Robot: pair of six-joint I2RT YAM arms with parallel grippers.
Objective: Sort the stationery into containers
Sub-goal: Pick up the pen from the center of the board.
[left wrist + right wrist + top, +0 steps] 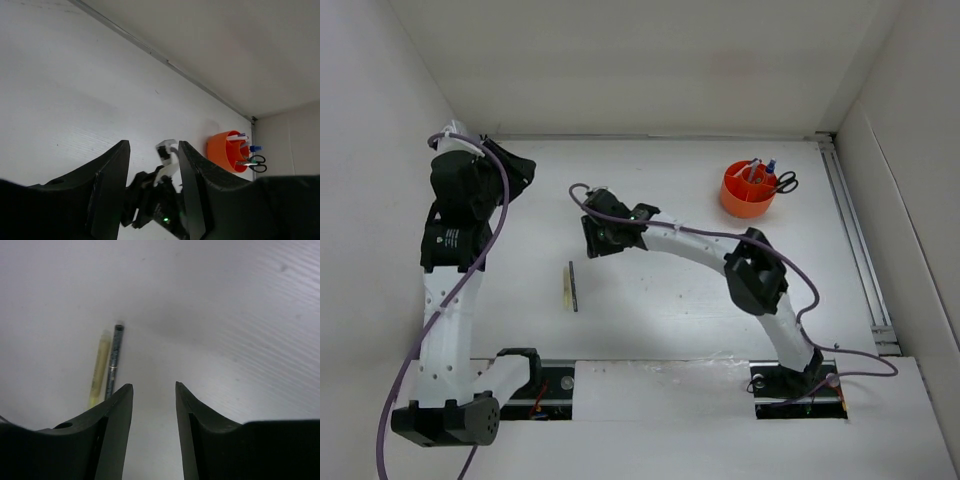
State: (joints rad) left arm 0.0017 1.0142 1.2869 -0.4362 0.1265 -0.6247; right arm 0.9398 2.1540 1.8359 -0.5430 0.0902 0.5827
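Observation:
The orange organiser cup (747, 190) stands at the back right with pens in it and black-handled scissors (785, 182) at its right rim; it also shows in the left wrist view (226, 151). A pale yellow stick (566, 286) and a dark pen (573, 287) lie side by side on the table at centre left; they also show in the right wrist view, the yellow stick (99, 368) left of the dark pen (113, 360). My right gripper (592, 240) is open and empty, above the table just behind them (154, 385). My left gripper (520, 172) is open and empty, raised at back left.
White walls enclose the table on the left, back and right. A metal rail (855, 240) runs along the right edge. The right arm (720, 250) stretches diagonally across the middle of the table.

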